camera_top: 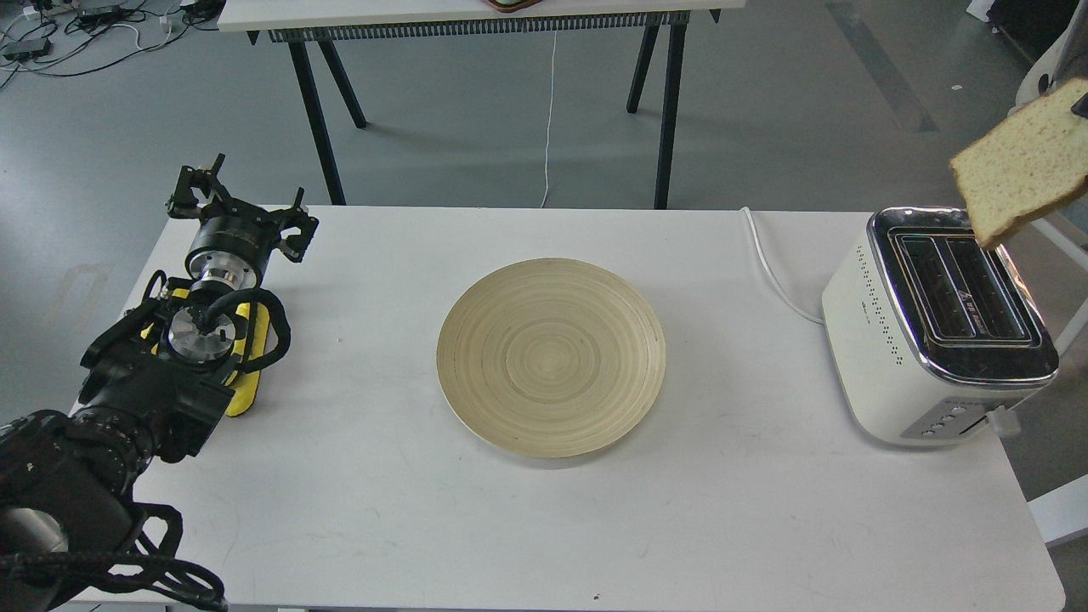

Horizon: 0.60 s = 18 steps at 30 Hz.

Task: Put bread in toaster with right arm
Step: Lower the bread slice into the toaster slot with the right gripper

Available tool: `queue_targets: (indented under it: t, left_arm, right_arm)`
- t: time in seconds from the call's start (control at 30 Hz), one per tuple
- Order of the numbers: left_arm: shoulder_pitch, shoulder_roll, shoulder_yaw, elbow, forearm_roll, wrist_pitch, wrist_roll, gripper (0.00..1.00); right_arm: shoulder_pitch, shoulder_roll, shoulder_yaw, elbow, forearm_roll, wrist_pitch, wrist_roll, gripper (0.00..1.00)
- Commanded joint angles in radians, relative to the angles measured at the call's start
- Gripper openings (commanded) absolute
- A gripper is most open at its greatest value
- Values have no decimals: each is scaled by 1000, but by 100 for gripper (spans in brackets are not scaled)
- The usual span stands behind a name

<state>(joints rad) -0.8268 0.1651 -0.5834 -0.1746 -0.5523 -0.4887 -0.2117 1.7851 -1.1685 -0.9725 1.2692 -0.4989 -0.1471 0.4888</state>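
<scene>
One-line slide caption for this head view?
Bread slice held tilted above the toaster at the right edge; wooden plate empty, left arm's gripper raised over the table.

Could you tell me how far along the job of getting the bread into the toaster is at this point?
Done: the bread is off the wooden plate, which lies bare. In hand: the slice hangs tilted in the air at the right edge, its lower corner just above the toaster; the right gripper holding it is out of view. Left: lining it up and lowering it into one of the dark slots, both empty.
</scene>
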Motion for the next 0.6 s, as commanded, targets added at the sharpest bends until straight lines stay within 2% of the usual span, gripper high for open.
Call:
queue_targets:
  t: [0.0, 0.57]
  left_arm:
    - [0, 1, -1, 0, 0, 0, 0, 100]
    - [0, -1, 0, 0, 0, 0, 0, 100]
  right_arm:
    - [-22, 0, -5, 19, -24, 0, 0, 10]
    - [-78, 24, 9, 18, -76, -6, 0, 10]
